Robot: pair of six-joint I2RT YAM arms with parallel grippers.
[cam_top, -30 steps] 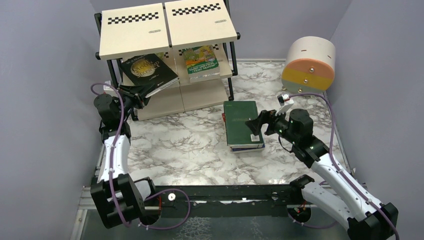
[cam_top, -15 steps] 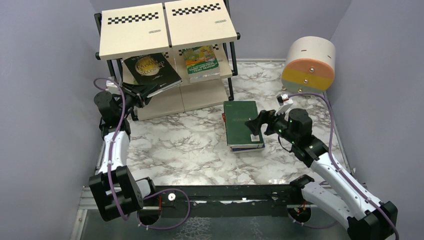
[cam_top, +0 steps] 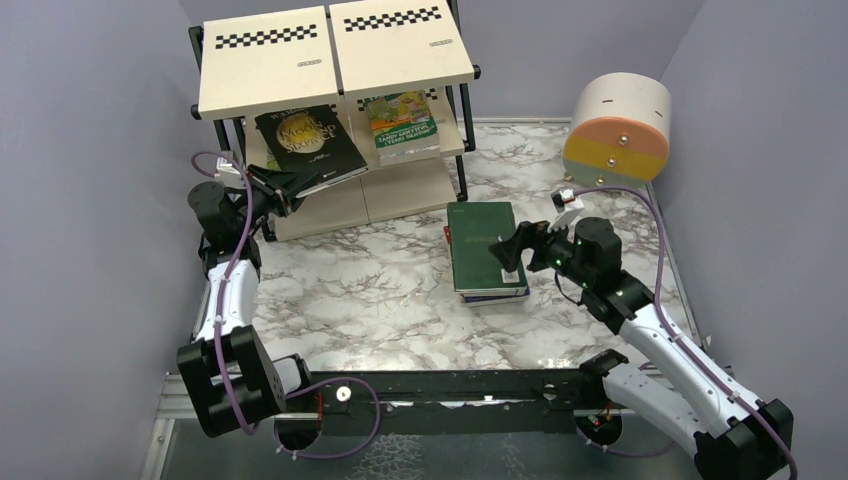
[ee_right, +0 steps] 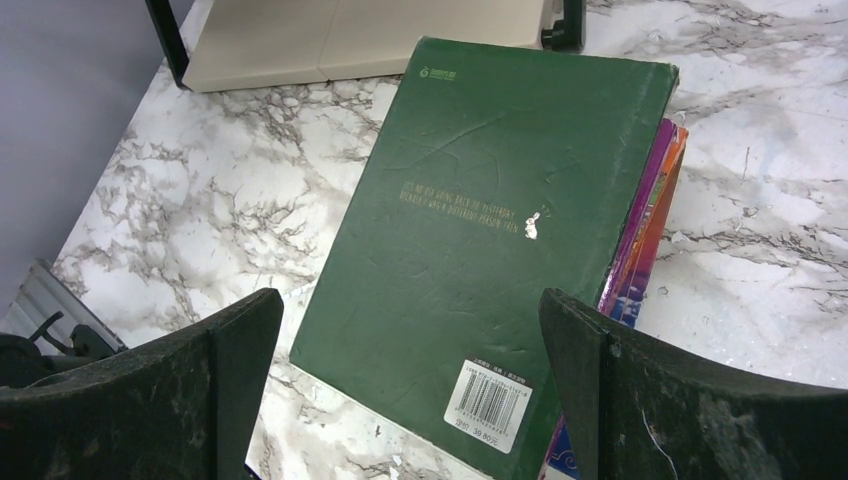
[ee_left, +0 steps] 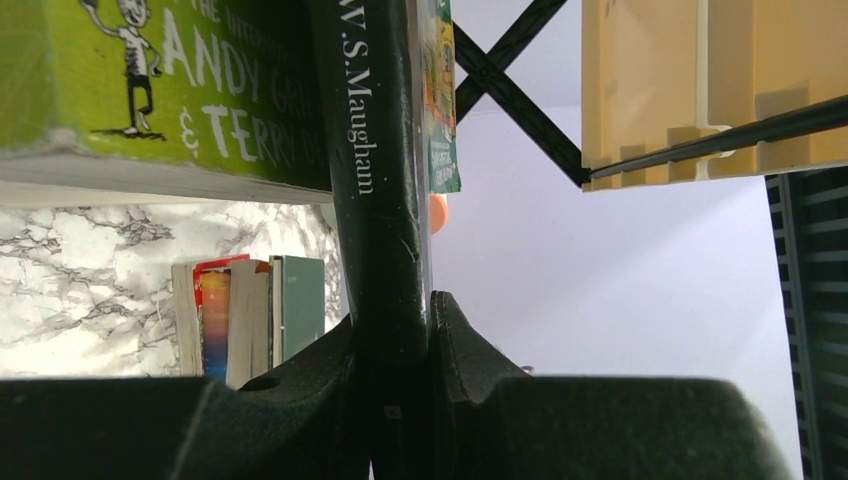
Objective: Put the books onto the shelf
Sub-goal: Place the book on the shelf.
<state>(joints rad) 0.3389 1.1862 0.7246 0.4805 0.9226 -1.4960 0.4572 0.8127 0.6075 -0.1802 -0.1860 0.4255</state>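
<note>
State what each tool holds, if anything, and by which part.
The left tool grips the black book at its spine edge; the right tool, open over the green book, holds nothing.

Marble table, shelf at back, green-topped book stack at centre, cartoon book on middle board

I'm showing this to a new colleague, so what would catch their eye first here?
The left gripper is shut on a black gold-titled book at the middle tier of the shelf, far left. Mid-table, the open right gripper hovers by a stack topped with a dark green book.
</note>
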